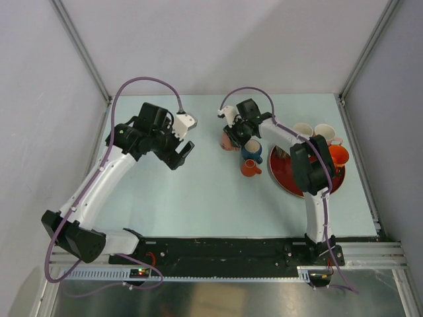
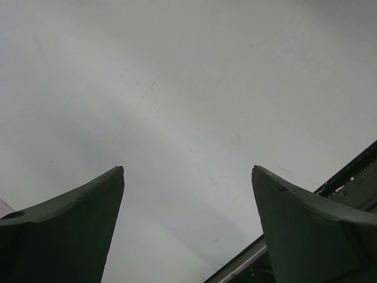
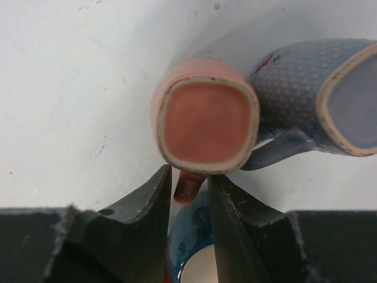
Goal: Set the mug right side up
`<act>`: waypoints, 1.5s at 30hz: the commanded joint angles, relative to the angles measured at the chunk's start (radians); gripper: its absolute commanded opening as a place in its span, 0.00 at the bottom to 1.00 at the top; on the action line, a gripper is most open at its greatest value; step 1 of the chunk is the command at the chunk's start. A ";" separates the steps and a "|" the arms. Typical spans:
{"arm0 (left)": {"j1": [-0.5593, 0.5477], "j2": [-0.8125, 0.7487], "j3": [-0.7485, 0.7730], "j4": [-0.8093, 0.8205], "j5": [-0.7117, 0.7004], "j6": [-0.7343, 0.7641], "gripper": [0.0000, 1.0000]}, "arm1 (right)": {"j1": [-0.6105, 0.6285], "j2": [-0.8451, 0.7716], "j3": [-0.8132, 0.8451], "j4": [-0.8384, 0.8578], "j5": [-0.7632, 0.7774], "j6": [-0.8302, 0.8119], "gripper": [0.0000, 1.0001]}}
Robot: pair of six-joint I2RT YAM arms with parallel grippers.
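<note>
My right gripper (image 3: 189, 174) is closing on the handle (image 3: 187, 187) of the pink ceramic mug (image 3: 206, 121), which stands base-up at the middle of the wrist frame, touching a speckled blue-grey mug (image 3: 294, 88) to its right. The grasp is not quite made. Once it is, I should lift clear, then roll the wrist over. My left gripper (image 2: 187, 169) hangs wide and holds nothing.

Six mugs (image 1: 252, 150) seen from above, one red plate (image 1: 283, 177), two arms (image 1: 106, 178)

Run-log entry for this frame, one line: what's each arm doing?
phase: grasp | right gripper: closing on handle of pink ceramic mug, mug base up | left gripper: open, empty | task: mug not yet upright
</note>
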 commanded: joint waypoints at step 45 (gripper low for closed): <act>-0.308 -0.490 -0.590 1.074 -0.112 0.779 0.60 | 0.033 -0.293 -0.155 0.908 -1.397 1.541 0.00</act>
